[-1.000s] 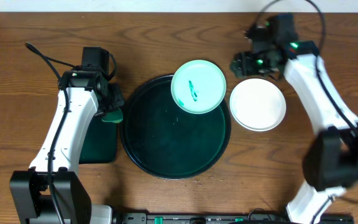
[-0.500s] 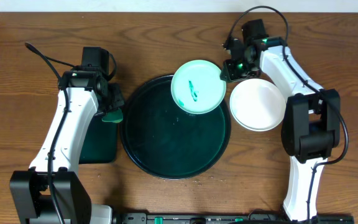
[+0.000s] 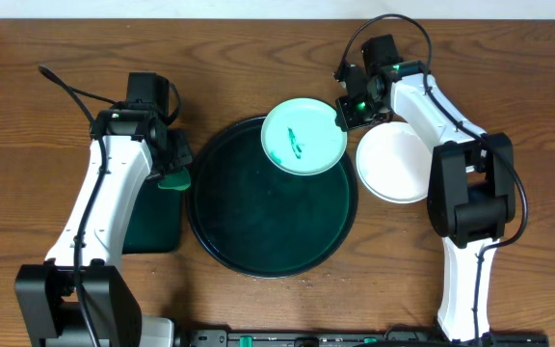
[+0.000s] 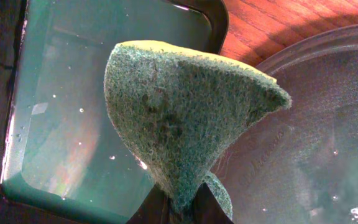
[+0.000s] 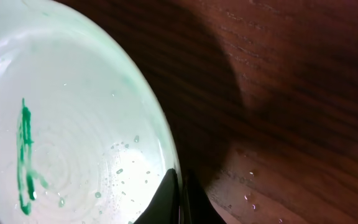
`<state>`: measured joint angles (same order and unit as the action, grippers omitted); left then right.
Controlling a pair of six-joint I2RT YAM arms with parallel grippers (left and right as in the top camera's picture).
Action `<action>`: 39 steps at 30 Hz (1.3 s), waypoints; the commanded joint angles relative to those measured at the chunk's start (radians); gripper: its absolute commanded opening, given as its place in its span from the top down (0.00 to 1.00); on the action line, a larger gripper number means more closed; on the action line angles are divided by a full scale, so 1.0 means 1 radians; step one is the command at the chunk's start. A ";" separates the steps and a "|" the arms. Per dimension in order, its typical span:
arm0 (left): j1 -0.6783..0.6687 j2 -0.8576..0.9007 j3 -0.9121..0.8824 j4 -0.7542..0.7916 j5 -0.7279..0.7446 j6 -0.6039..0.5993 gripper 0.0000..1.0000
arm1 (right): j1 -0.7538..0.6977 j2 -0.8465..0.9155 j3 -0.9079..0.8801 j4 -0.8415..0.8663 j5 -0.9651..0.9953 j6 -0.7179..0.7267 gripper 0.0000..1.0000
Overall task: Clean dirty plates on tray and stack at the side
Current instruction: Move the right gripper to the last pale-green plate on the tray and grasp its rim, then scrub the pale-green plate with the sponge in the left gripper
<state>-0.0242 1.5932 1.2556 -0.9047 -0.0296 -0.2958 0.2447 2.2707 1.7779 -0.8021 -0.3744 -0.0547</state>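
Observation:
A mint-green plate (image 3: 303,137) with a green smear lies tilted over the far rim of the round black tray (image 3: 258,241). My right gripper (image 3: 345,113) is shut on that plate's right rim (image 5: 166,143); the right wrist view shows the smear (image 5: 25,155) and water drops. A white plate (image 3: 400,162) rests on the table right of the tray. My left gripper (image 3: 173,175) hovers at the tray's left edge, shut on a green scouring sponge (image 4: 179,118). The tray's wet floor (image 4: 316,124) shows under the sponge.
A rectangular dark green tray (image 3: 152,217) holding water (image 4: 98,93) sits left of the round tray, under my left arm. Bare wooden table (image 3: 46,173) surrounds everything. A black cable (image 3: 66,89) trails behind the left arm.
My right arm swung left from behind the white plate to the mint plate's right rim and its jaws shut on it. The plate shifted slightly left. The left arm stayed still.

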 commanded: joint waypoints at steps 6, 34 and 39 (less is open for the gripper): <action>0.002 -0.007 0.017 0.001 -0.008 -0.018 0.93 | 0.059 -0.137 0.016 -0.103 0.004 0.121 0.99; -0.151 0.023 -0.009 0.068 0.138 -0.149 0.93 | 0.261 -0.150 -0.346 0.095 0.063 0.555 0.99; -0.272 0.121 -0.009 0.156 0.138 -0.151 0.93 | 0.262 -0.150 -0.346 0.095 0.063 0.554 0.99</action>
<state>-0.2462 1.6497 1.2552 -0.7631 0.1013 -0.4229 0.4904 2.1155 1.4532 -0.7090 -0.3180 0.4706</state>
